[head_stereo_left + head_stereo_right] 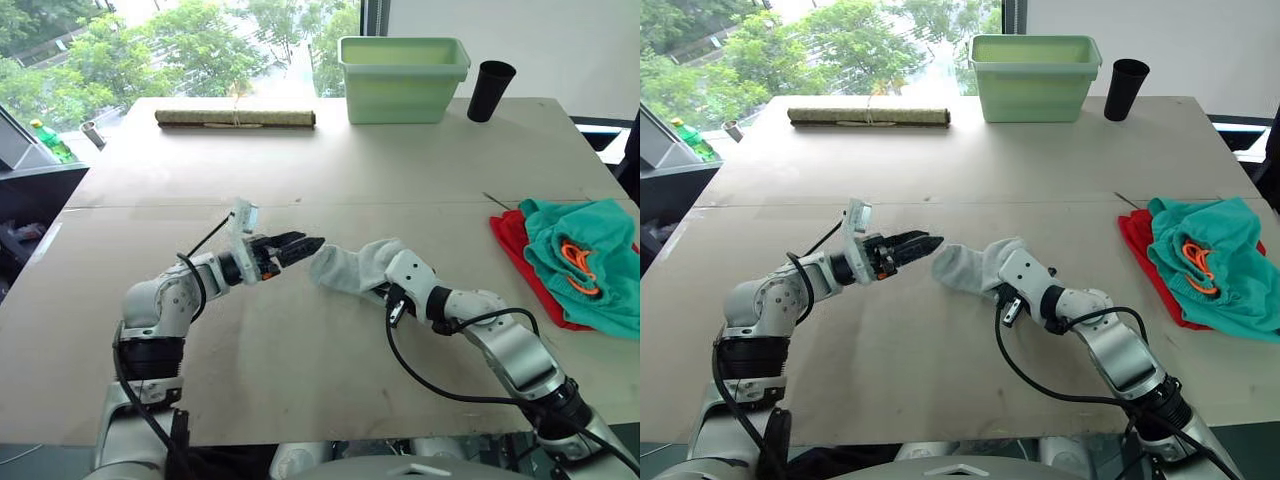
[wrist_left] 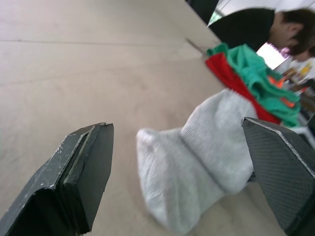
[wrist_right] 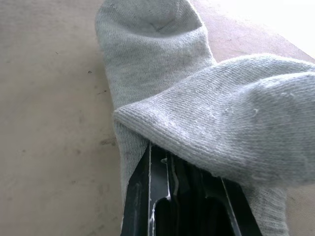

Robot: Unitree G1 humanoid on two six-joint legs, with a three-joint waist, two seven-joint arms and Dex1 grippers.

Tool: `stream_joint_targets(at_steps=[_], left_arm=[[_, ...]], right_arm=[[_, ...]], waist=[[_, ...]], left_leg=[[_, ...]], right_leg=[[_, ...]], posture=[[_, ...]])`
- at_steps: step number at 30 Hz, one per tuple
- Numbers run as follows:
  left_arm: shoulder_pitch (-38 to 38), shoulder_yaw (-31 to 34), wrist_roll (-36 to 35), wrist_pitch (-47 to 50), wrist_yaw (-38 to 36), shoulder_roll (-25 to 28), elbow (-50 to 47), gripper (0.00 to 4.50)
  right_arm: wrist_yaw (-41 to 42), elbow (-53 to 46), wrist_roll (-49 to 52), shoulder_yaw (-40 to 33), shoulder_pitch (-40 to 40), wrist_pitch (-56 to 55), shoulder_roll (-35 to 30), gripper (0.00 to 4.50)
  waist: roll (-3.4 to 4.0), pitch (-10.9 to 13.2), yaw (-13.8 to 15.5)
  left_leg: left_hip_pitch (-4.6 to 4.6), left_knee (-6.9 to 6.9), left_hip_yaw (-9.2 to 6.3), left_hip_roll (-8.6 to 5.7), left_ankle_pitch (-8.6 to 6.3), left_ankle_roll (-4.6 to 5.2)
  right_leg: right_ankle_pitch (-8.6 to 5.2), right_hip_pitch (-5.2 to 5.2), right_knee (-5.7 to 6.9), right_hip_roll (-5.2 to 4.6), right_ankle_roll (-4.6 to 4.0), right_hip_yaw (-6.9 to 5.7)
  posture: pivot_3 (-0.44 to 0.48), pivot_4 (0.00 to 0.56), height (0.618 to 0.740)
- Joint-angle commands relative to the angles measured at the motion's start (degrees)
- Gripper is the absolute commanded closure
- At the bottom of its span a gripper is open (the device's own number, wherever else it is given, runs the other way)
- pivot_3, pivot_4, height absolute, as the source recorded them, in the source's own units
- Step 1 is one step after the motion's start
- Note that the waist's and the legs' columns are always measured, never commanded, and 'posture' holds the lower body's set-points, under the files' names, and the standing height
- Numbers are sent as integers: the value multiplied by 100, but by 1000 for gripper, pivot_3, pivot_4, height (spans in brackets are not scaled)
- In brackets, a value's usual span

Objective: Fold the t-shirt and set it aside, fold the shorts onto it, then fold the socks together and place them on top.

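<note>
Right gripper (image 3: 187, 196) is clamped shut on the socks (image 1: 355, 268), w/ grey cloth draped over its fingers, and the left gripper (image 1: 305, 245) sits w/ jaws spread wide, tips just short of the socks' free end. Lots of bare table (image 1: 300, 180) ahead of both claws, out to the green bin (image 1: 403, 78), black cup (image 1: 490, 90) and rolled mat (image 1: 235, 118) at the far edge. Off to the right gripper's outer side, well apart, the shorts (image 1: 585, 260) lie on the t-shirt (image 1: 520, 250) near the table's right edge; no readable labels or writing.
</note>
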Motion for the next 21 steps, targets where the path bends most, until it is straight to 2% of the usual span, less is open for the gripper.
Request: stream_joint_targets(at_steps=[1,7,12,14,16,21], left_arm=[[43,-179,154,-147,22,-40,-316,77],[-47,-201,126,167,404,-300,-154,77],[-83,-388,144,154,212,-367,-107,77],[-237,-223,-173,378,159,-521,-9,573],[-461,-39,-614,798,47,-649,86,1263],[-750,-160,-630,1003,-32,-725,263,3548]], right_arm=[[41,272,-67,94,41,83,-17,4500],[53,307,-69,118,-4,59,13,4500],[51,298,-80,114,-16,70,10,4500],[41,272,-87,104,-17,94,6,4500],[29,251,-97,92,-14,113,-6,4500],[-16,205,-120,105,31,139,-2,4500]], waist=[[0,0,-2],[0,0,-8],[0,0,-8],[0,0,-8],[0,0,-7],[-1,1,-14]], left_leg=[[0,0,-2,0,0,0],[0,0,-4,2,0,0],[0,1,-5,2,0,0],[0,1,-5,2,0,0],[0,2,-5,2,0,0],[0,6,-12,1,1,0]], right_leg=[[0,0,0,0,0,-1],[0,-1,1,1,1,-3],[1,0,2,2,1,-4],[0,0,2,2,1,-5],[1,1,1,3,1,-9],[0,6,2,6,2,-30]], posture=[[0,150,731],[0,150,731],[0,150,731],[0,150,731],[0,150,731],[0,150,731]])
